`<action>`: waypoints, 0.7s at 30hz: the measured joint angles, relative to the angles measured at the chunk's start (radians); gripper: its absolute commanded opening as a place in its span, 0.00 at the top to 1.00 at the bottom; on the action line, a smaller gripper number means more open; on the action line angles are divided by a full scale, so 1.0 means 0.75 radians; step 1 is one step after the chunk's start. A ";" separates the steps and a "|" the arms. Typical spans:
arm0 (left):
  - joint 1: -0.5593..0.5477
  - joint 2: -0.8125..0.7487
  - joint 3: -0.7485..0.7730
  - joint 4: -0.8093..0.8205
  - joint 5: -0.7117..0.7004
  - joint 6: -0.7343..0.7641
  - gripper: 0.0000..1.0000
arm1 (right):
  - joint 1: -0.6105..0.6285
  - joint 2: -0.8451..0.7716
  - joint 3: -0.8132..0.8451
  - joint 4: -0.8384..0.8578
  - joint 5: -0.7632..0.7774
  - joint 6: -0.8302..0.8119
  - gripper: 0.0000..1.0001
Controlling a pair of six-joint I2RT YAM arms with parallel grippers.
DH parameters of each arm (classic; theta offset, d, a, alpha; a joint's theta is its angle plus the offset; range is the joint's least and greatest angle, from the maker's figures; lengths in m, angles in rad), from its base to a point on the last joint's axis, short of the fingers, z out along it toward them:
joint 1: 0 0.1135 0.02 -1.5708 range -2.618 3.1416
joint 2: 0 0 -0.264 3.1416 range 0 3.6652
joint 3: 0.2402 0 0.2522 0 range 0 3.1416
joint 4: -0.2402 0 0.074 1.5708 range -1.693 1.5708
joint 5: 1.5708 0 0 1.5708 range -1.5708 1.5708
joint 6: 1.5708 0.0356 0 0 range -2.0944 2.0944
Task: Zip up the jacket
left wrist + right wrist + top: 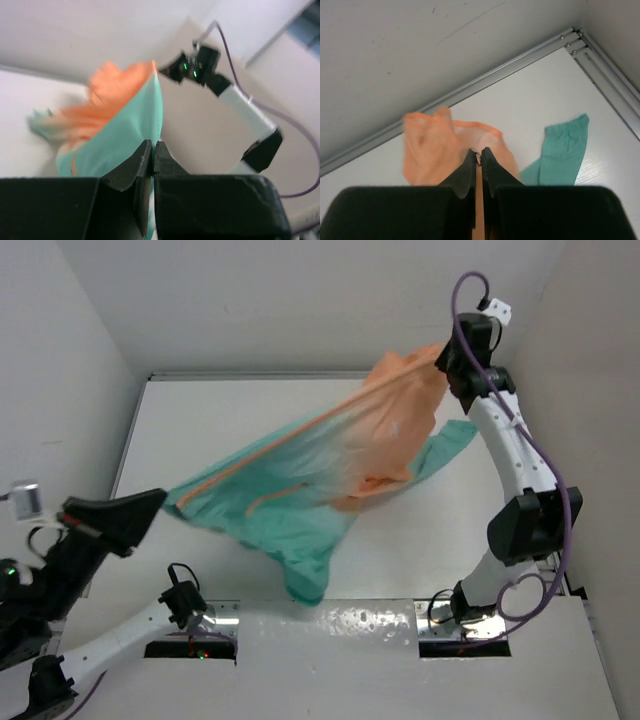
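Observation:
The jacket (330,465) hangs stretched in the air between my two grippers, peach-orange at the far right and teal-green toward the near left. My left gripper (160,502) is shut on its teal hem corner; in the left wrist view the teal fabric (127,135) runs away from my closed fingers (153,150). My right gripper (445,355) is shut on the orange collar end, high at the back right. In the right wrist view the jaws (479,155) pinch a small metal zipper pull with orange fabric (427,147) behind. A teal sleeve (562,150) lies on the table.
The white table (200,420) is walled in on the left, back and right, with a metal rail (485,82) along the far edge. The teal sleeve (445,445) trails near the right arm. Another teal part droops toward the near edge (305,580).

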 measured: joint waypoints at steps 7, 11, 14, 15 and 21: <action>-0.004 -0.226 0.107 -0.142 -0.352 -0.014 1.00 | -0.144 0.213 0.455 -0.238 0.096 0.024 1.00; -0.005 -0.222 0.085 -0.181 -0.420 -0.018 1.00 | -0.166 0.210 0.489 -0.287 0.130 0.036 1.00; -0.007 -0.210 0.006 -0.174 -0.417 -0.025 1.00 | -0.164 0.165 0.417 -0.270 0.089 0.061 1.00; -0.010 -0.199 -0.032 -0.161 -0.410 -0.025 1.00 | -0.163 0.123 0.349 -0.262 0.043 0.073 1.00; -0.013 -0.042 -0.248 -0.039 -0.322 -0.033 0.88 | -0.021 -0.354 -0.358 -0.138 -0.440 0.038 0.96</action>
